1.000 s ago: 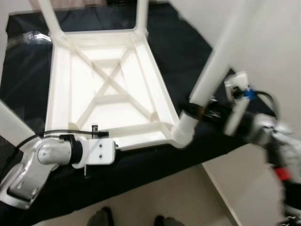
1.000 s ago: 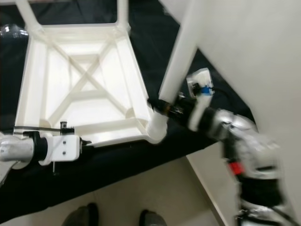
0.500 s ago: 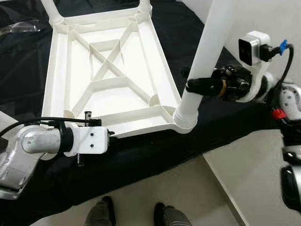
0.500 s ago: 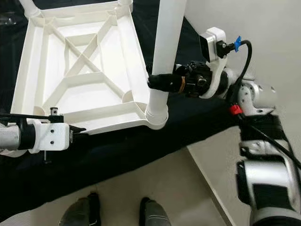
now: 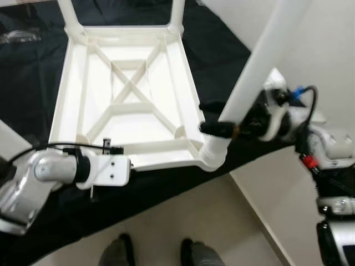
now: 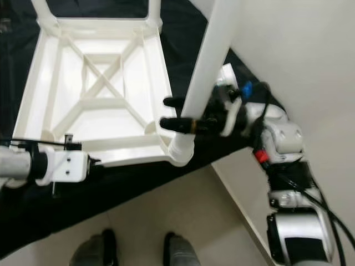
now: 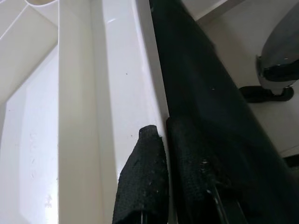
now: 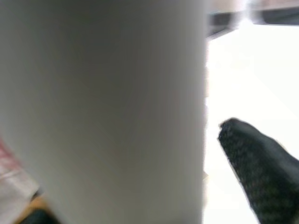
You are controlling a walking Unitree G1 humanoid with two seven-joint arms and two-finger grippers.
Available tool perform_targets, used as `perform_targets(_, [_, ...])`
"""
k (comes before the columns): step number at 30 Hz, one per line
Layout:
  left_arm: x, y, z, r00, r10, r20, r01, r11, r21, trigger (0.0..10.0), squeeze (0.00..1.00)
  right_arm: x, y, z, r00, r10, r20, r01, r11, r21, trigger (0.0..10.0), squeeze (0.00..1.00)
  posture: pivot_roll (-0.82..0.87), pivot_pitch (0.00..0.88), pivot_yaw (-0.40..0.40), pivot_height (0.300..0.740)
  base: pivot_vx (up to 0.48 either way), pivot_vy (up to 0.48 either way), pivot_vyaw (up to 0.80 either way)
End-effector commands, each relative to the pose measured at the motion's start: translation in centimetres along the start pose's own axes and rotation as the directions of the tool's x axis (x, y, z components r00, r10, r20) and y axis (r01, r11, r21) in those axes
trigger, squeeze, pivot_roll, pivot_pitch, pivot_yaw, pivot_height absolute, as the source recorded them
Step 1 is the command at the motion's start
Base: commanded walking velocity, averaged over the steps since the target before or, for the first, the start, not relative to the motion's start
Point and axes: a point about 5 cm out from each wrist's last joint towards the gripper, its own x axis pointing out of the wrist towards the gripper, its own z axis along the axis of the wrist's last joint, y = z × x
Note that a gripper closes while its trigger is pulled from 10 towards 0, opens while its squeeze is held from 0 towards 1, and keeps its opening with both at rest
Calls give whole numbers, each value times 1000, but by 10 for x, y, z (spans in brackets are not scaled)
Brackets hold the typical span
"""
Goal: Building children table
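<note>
Left tool (image 7: pixel 161 140) low at the near-left, fingers (image 7: pixel 145 182) pinched nearly together on the near rim of the upturned white table top (image 5: pixel 133 66), one finger against the white rim and the other on the black cloth (image 5: pixel 33 88) side. Closed there on that edge, touching it.

Table top lying upside down on the cloth-covered worktop, ribs crossing in an X across its underside. Two legs (image 5: pixel 67 14) standing up from the far corners, their upper ends cut off by the frame edge. Near edge of the table top close to the worktop's front, with pale floor (image 5: pixel 222 233) below and a person's two dark shoes (image 5: pixel 119 252) at the bottom of the view.

Toward the right, a long white table leg (image 5: pixel 260 61) rising from the socket at the near-right corner, tilted toward the right. Right tool (image 6: pixel 183 113) open around this leg just above the socket, one black finger on each side of the tube, not yet gripping it. In the right wrist view, the leg close up and blurred, one black fingertip (image 8: pixel 252 163) beside it. White wall (image 5: pixel 327 50) behind the right arm.
</note>
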Motion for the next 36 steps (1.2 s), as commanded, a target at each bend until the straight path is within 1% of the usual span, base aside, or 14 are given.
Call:
perform_targets(1, [10, -3, 6, 1000, 15, 23, -16, 1000, 22, 10000, 0, 8, 8, -7, 994, -102, -47, 101, 994, -34, 10000, 1000, -48, 212, -120, 740, 0, 0, 0])
perform_targets(9, [15, -1, 7, 999, 26, 30, -27, 999, 28, 10000, 0, 5, 32, -48, 874, -464, -149, 472, 881, 26, 10000, 1000, -77, 197, -129, 740, 0, 0, 0])
perform_targets(10, [16, -1, 7, 999, 28, 32, -29, 999, 28, 10000, 0, 6, 39, -58, 842, -509, -178, 523, 851, 46, 10000, 612, -79, 197, -129, 740, 0, 0, 0])
perform_targets(11, [16, -1, 7, 999, 28, 32, -29, 999, 28, 10000, 0, 6, 39, -58, 842, -509, -178, 523, 851, 46, 10000, 612, -79, 197, -129, 740, 0, 0, 0])
perform_targets(12, [17, -1, 7, 999, 29, 33, -30, 999, 28, 10000, 0, 6, 44, -62, 827, -529, -193, 547, 835, 57, 10000, 0, -79, 197, -129, 740, 0, 0, 0])
perform_targets(18, [22, -2, 9, 998, 28, 47, -29, 999, 29, 10000, 0, 21, 53, -66, 771, -617, -160, 632, 772, 68, 9647, 0, -87, 189, -123, 740, 0, 0, 0])
perform_targets(19, [22, -2, 9, 998, 28, 49, -29, 999, 30, 10000, 0, 24, 52, -63, 749, -647, -142, 660, 748, 69, 627, 0, -84, 188, -125, 740, 0, 0, 0])
perform_targets(21, [21, -2, 8, 998, 26, 49, -28, 999, 32, 10000, 0, 28, 51, -57, 727, -677, -113, 686, 724, 75, 431, 0, -82, 188, -126, 740, 0, 0, 0])
perform_targets(22, [21, -2, 8, 998, 26, 49, -28, 999, 32, 10000, 0, 28, 51, -57, 727, -677, -113, 686, 724, 75, 431, 0, -82, 188, -126, 740, 0, 0, 0])
perform_targets(23, [21, -2, 8, 998, 26, 49, -28, 999, 32, 10000, 0, 29, 51, -51, 706, -703, -85, 708, 698, 112, 4941, 0, -82, 188, -126, 740, 0, 0, 0])
perform_targets(24, [21, -2, 8, 998, 26, 49, -28, 999, 32, 10000, 0, 29, 51, -51, 706, -703, -85, 708, 698, 112, 4941, 0, -82, 188, -126, 740, 0, 0, 0])
perform_targets(26, [23, -2, 9, 998, 25, 50, -27, 999, 31, 10000, 0, 29, 51, -45, 694, -718, -54, 718, 683, 136, 9686, 0, -82, 188, -126, 740, 0, 0, 0])
perform_targets(35, [25, -2, 11, 998, 20, 53, -22, 999, 31, 10000, 0, 32, 52, -40, 663, -748, -26, 743, 653, 150, 9098, 0, -77, 191, -121, 740, 0, 0, 0])
perform_targets(36, [25, -3, 11, 998, 19, 54, -20, 999, 31, 10000, 0, 34, 52, -39, 667, -745, -20, 738, 657, 152, 0, 0, -77, 192, -121, 740, 0, 0, 0])
